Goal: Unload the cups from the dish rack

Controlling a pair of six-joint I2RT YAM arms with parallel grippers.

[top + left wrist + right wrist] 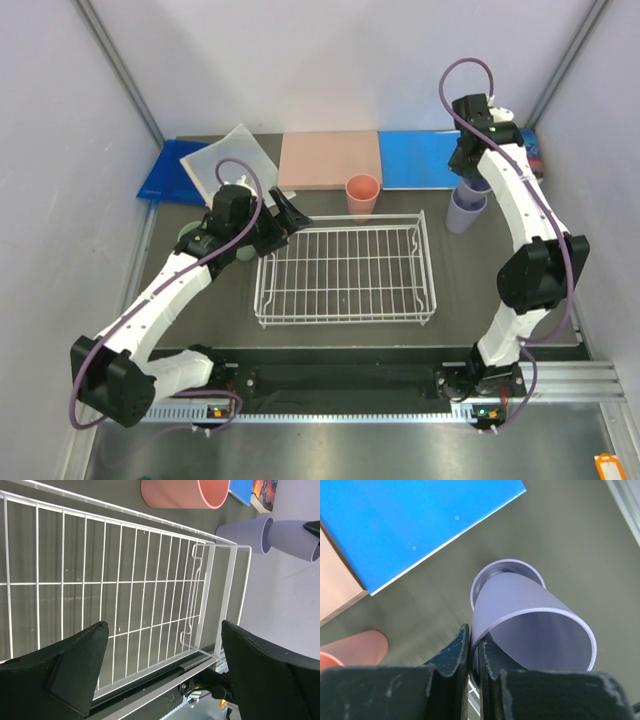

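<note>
Two lavender cups (465, 212), one pink cup (362, 195), perhaps two green cups (188, 236), one dish rack (345, 320).

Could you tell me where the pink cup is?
In the top view, the pink cup stands just beyond the far edge of the dish rack, near the pink board.

Left gripper (164, 625): black fingers (75, 670) at lower left and lower right of frame, spread wide, nothing held between them. Rack (125, 581) fills left and centre; no cup on its grid, and its corner sits right of centre. Pink cup (175, 492) at top centre, outside the rack rim, on the dark table (220, 510). Purple cup (245, 532) at upper right, beyond the rack corner. Second purple cup (295, 540) has its narrow end at the first's mouth. Blue mat (242, 490) at top right.
</note>
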